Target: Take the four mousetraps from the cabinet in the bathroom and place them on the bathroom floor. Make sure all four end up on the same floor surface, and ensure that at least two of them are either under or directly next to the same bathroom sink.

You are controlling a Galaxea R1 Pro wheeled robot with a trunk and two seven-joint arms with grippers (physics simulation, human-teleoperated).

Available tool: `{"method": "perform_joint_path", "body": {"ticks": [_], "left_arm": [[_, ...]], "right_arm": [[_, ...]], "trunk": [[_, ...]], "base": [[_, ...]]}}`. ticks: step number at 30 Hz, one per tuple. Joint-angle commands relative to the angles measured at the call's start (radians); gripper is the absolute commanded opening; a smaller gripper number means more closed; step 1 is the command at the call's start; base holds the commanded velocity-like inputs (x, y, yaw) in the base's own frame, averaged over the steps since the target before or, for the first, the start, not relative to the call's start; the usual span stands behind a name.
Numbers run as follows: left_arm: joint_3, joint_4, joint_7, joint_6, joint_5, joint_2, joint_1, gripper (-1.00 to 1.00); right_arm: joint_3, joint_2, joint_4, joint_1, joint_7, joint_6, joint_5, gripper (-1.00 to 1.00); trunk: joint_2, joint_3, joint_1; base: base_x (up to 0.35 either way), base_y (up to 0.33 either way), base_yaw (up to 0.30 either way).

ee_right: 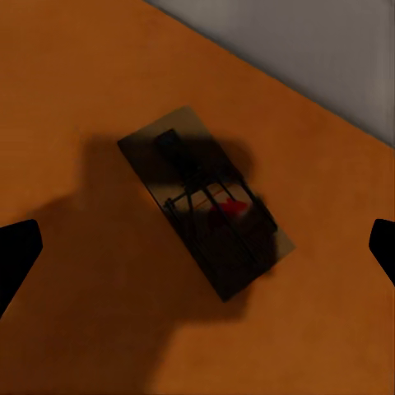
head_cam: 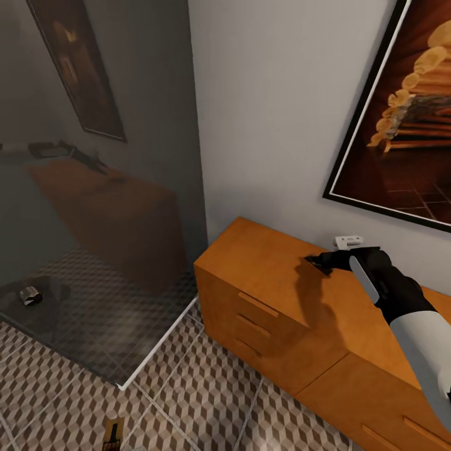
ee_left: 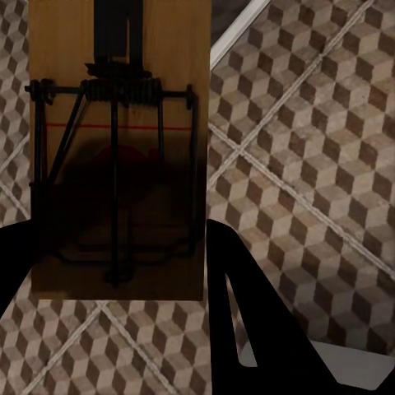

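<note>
Right hand [ee_right: 197,247] spread wide over mousetrap [ee_right: 206,202] on cabinet [head_cam: 263,269] | we judge it light, stiff, snappy; grip board edges | left hand [ee_left: 123,271]: holding a mousetrap.

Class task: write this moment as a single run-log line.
right end effector: open, above mousetrap on cabinet | left end effector: holding mousetrap above floor

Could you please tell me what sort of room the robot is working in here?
Probably a bathroom: a glass screen that looks like a shower partition, patterned floor tiles, and a wooden cabinet against the wall under a framed picture.
</note>
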Motion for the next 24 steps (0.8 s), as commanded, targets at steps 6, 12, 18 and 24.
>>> {"method": "perform_joint_path", "body": {"ticks": [6, 12, 18, 24], "left_arm": [[-0.006, 0.004, 0.006, -0.002, -0.004, -0.001, -0.002, -1.0], [-0.006, 0.004, 0.006, -0.002, -0.004, -0.001, -0.001, -1.0], [-0.006, 0.004, 0.006, -0.002, -0.004, -0.001, -0.001, -1.0], [-0.006, 0.004, 0.006, -0.002, -0.004, -0.001, -0.001, -1.0]], "right_arm": [[0.002, -0.002, 0.0, -0.001, 0.024, 0.003, 0.01, 1.0], [0.001, -0.006, 0.0, -0.001, 0.069, -0.001, 0.017, 1.0], [0.002, -0.019, 0.001, -0.001, 0.115, -0.034, 0.032, 1.0], [0.001, -0.04, 0.001, -0.001, 0.189, -0.057, 0.067, 1.0]], "trunk": [[-0.002, -0.002, 0.001], [-0.002, -0.002, 0.001], [-0.002, -0.002, 0.001], [-0.002, -0.002, 0.001]], "base": [[0.0, 0.0, 0.0], [0.0, 0.0, 0.0], [0.0, 0.0, 0.0], [0.0, 0.0, 0.0]]}}
